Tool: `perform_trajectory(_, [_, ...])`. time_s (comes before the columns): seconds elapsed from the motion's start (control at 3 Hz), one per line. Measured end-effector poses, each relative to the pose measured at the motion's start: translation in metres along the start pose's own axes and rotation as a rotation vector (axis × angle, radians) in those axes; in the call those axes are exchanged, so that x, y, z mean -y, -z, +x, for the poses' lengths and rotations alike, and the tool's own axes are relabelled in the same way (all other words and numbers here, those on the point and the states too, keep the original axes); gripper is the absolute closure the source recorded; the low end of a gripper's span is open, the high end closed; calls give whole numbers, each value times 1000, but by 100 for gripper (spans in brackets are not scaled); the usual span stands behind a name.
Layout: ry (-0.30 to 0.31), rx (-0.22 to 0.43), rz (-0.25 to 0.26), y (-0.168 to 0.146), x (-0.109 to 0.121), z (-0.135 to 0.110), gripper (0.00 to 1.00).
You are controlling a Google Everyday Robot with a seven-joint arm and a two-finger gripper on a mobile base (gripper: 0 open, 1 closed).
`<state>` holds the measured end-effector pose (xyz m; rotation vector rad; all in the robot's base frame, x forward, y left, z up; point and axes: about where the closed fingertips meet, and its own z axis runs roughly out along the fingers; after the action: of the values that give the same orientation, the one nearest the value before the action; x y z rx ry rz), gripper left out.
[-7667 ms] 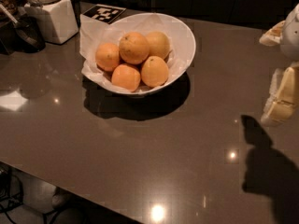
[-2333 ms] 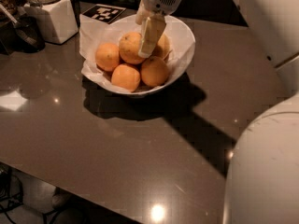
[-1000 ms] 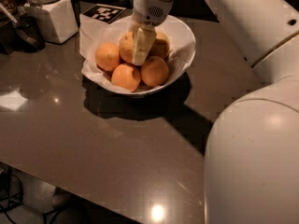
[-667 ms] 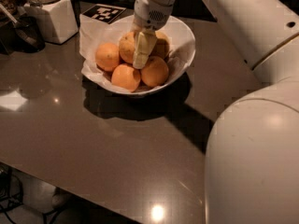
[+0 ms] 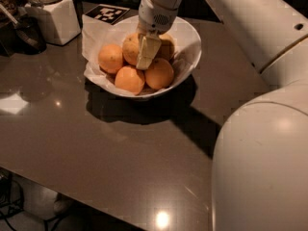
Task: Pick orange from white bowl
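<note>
The white bowl [image 5: 190, 37], lined with crumpled white paper, stands on the dark table and holds several oranges. The largest, dull-orange orange [image 5: 131, 47] lies at the bowl's middle back. My gripper [image 5: 145, 57] reaches down into the bowl from above and is pressed against the right side of this orange, between it and a darker orange [image 5: 166, 46] behind. Three smaller, brighter oranges lie around it: left [image 5: 110, 57], front [image 5: 129, 79] and front right [image 5: 160, 73]. My arm hides part of the large orange.
A white square jar base [image 5: 55, 18] with a glass jar stands at the back left, a dark object [image 5: 26, 32] beside it. A black-and-white marker tag [image 5: 114, 13] lies behind the bowl. My white arm [image 5: 260, 129] fills the right side.
Long before, the bowl stood alone with my arm off at the right. My gripper has since come down into the bowl; over the last second it has barely moved.
</note>
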<state>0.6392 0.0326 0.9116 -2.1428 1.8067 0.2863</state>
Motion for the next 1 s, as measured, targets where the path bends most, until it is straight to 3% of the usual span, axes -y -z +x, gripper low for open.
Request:
perform_trajectory(0.33, [3,11,14,-1,3,-3,93])
perform_trajectory(0.67, [21,86,67,20,-5,-9,100])
perform_trajectory(1.0, [24,180,116,45,-19,-10,100])
